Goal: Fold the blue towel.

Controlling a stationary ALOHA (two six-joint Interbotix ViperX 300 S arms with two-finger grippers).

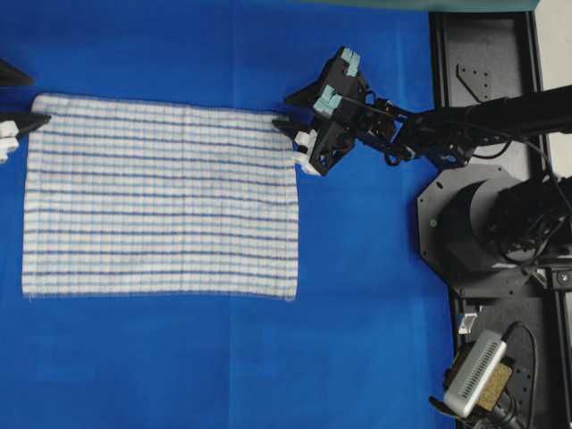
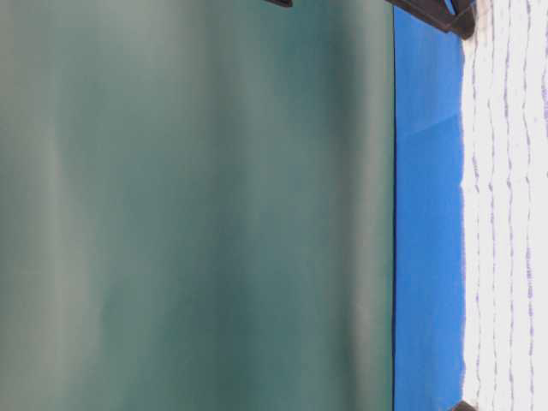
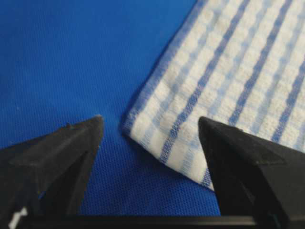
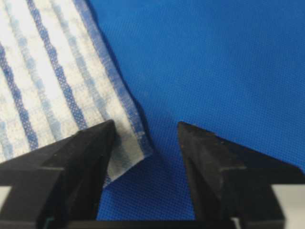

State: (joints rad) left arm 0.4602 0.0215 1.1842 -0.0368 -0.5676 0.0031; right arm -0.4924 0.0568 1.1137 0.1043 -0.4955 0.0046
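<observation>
The blue towel (image 1: 161, 197), white with light-blue and navy checked stripes, lies spread flat on the blue table cover (image 1: 366, 340). My left gripper (image 1: 40, 100) is open at the towel's far left corner. In the left wrist view that corner (image 3: 157, 138) lies on the cover between the open left gripper's (image 3: 150, 121) fingers, untouched. My right gripper (image 1: 281, 111) is open at the far right corner. In the right wrist view that corner (image 4: 136, 143) sits between the right gripper's (image 4: 146, 125) fingers, with the left finger (image 4: 90, 152) over the cloth. The towel edge also shows in the table-level view (image 2: 505, 214).
The right arm's black base plate (image 1: 483, 54) and round mount (image 1: 465, 223) stand at the right edge. A grey box-like device (image 1: 474, 375) sits at the near right. A green backdrop (image 2: 197, 205) fills most of the table-level view.
</observation>
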